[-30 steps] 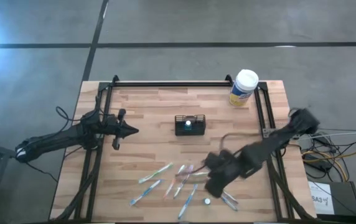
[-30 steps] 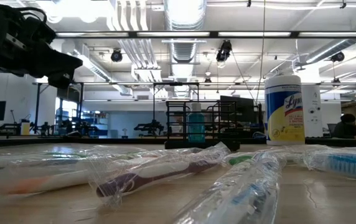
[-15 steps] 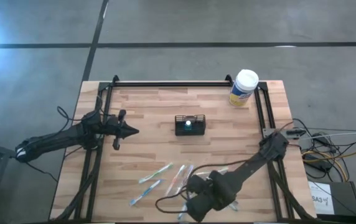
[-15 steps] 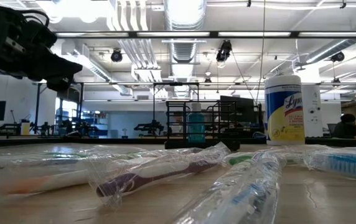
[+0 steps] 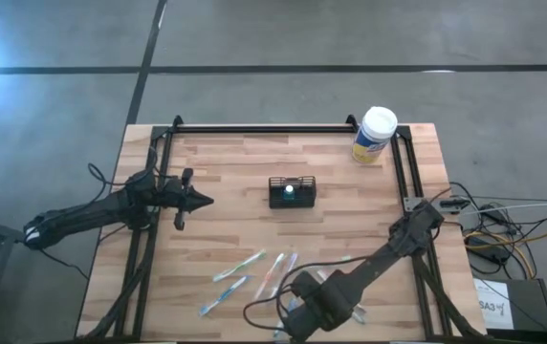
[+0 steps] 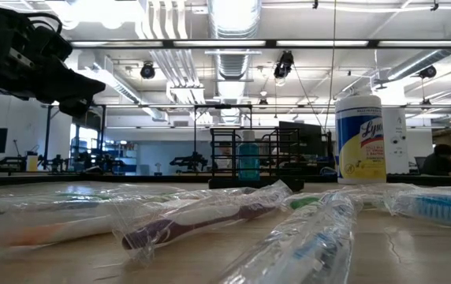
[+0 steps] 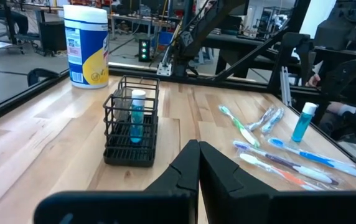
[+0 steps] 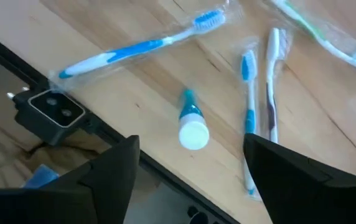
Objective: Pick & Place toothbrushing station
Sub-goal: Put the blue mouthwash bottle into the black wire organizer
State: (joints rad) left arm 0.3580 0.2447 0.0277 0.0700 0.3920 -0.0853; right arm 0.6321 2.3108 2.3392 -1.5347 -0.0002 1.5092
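The toothbrushing station, a small black wire-mesh caddy (image 5: 292,192) (image 7: 131,121), stands on its base mid-table with a blue tube upright inside. Several wrapped toothbrushes (image 5: 238,267) (image 8: 142,46) lie flat near the table's near edge. Among them a small blue tube with a white cap (image 8: 192,127) stands on end. My right gripper (image 8: 190,149) (image 5: 302,308) hangs open above this tube and points down, one finger on each side, touching nothing. My left gripper (image 7: 198,168) (image 5: 197,201) is shut, level, at the table's left, pointing at the caddy.
A white-lidded yellow-and-blue canister (image 5: 375,135) (image 6: 359,138) stands at the far right corner. A black frame rail (image 5: 273,128) runs along the far edge, with more rails down both sides. The near table edge and a black box (image 8: 53,109) lie just beside the right gripper.
My right gripper has swung toward the table's near edge and leftward, sinking a little and tipping until it points straight down over the toothbrushes. Its arm has folded lower over the table's right side. Nothing on the table has moved.
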